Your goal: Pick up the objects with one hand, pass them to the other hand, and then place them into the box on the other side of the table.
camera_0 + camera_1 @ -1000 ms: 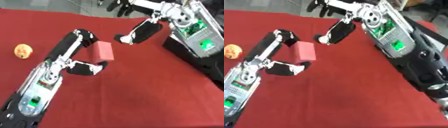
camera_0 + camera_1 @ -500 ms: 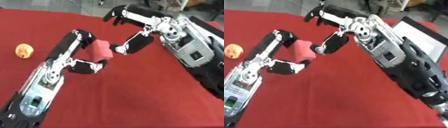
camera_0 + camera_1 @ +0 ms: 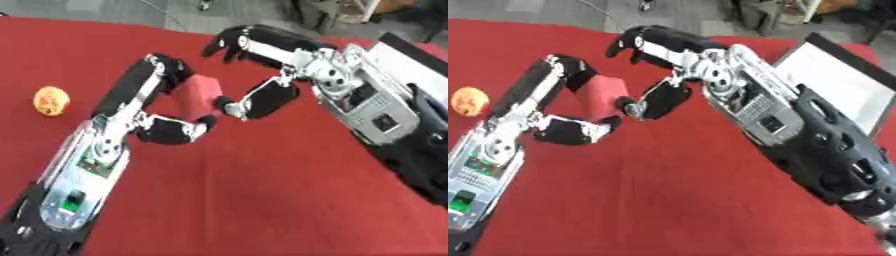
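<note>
At the near edge of the red worktop (image 3: 262, 200), the two forearms are seen entering, the left from the lower left, the right from the right side. A little farther in, the left hand (image 3: 166, 131) is seen with its thumb and fingers curled round a red block (image 3: 199, 95), which is held well above the cloth, left of centre. The right hand (image 3: 262, 97) is brought in from the right; its thumb is set against the block's right face, while its fingers (image 3: 236, 42) are arched, spread, over and beyond the block, not closed on it. Whether they touch the block's far side cannot be told.

The task is judged to be at the hand-over: the block is picked up, and the pass is begun but not finished, since the block is carried by the left hand alone. Left to do are the closing of the right hand, the release by the left, and the placing into the box; a pale box edge (image 3: 842, 85) is seen at the right, behind the right arm. An orange round thing (image 3: 51, 101), perhaps a fruit, lies well apart at the far left, untouched.

The worktop is covered by a plain red cloth. Beyond its far edge a grey floor (image 3: 105, 9) is seen.
</note>
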`<state>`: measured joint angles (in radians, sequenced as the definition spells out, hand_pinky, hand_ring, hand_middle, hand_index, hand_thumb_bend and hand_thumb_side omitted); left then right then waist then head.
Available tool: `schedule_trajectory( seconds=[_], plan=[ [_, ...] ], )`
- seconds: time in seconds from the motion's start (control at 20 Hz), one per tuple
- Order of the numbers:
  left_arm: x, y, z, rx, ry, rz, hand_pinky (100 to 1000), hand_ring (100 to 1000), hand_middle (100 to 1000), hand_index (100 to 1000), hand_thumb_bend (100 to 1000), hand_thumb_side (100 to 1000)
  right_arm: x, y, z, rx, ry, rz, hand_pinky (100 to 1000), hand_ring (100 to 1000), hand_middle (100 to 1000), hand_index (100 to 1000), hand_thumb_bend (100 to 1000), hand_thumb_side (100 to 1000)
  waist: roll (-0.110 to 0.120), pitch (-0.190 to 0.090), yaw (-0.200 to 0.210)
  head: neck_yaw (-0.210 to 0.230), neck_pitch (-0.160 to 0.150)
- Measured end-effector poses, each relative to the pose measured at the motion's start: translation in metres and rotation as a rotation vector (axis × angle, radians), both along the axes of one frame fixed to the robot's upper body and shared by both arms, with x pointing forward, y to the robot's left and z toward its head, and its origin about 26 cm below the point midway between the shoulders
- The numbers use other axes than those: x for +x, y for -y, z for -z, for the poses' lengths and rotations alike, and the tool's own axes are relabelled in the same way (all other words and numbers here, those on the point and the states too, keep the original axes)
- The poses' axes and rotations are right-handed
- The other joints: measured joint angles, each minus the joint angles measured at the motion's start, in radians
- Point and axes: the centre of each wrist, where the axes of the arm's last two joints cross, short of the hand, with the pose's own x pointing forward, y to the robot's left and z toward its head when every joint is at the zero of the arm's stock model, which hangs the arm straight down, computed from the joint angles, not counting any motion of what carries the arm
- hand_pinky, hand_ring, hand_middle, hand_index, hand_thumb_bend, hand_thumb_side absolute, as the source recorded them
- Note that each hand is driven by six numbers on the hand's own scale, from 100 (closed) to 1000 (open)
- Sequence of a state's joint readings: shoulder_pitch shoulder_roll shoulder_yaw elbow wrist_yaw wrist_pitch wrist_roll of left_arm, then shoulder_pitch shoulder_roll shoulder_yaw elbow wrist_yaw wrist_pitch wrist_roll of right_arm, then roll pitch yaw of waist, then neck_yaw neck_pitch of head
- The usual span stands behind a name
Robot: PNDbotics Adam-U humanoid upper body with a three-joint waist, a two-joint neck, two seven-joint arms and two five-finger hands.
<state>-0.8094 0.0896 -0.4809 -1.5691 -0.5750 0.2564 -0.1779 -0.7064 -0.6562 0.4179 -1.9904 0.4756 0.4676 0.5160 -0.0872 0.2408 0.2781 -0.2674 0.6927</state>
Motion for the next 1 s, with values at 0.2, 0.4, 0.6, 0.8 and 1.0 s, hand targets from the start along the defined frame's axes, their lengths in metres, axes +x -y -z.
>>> schedule_trajectory(
  seconds=[0.2,0.4,0.6,0.8,1.0],
  plan=[
    [-0.001,-0.001,-0.002,0.011,0.01,-0.013,587,495,408,429,100,100,0.0,-0.001,0.002,0.002,0.001,0.002,837,813,897,868,317,169,0.0,0.0,0.0,0.003,0.0],
    [-0.001,0.001,-0.005,0.028,0.024,-0.022,585,495,408,429,100,100,0.0,0.002,-0.007,0.025,0.023,-0.001,835,809,895,866,313,154,-0.001,0.0,-0.003,0.017,0.0],
    [-0.002,0.004,-0.006,0.043,0.035,-0.025,584,496,409,430,100,100,0.001,0.009,-0.02,0.056,0.048,-0.009,832,805,894,864,303,158,-0.001,0.0,-0.006,0.032,0.0],
    [-0.001,0.004,-0.006,0.062,0.041,-0.031,584,496,408,431,100,100,0.001,0.015,-0.031,0.075,0.063,-0.017,831,803,894,863,302,160,0.0,0.0,-0.008,0.039,0.0],
    [-0.001,0.004,-0.007,0.07,0.041,-0.032,582,495,407,431,100,100,0.001,0.018,-0.035,0.076,0.066,-0.019,830,803,894,863,301,174,0.001,0.0,-0.01,0.04,0.0]
  ],
)
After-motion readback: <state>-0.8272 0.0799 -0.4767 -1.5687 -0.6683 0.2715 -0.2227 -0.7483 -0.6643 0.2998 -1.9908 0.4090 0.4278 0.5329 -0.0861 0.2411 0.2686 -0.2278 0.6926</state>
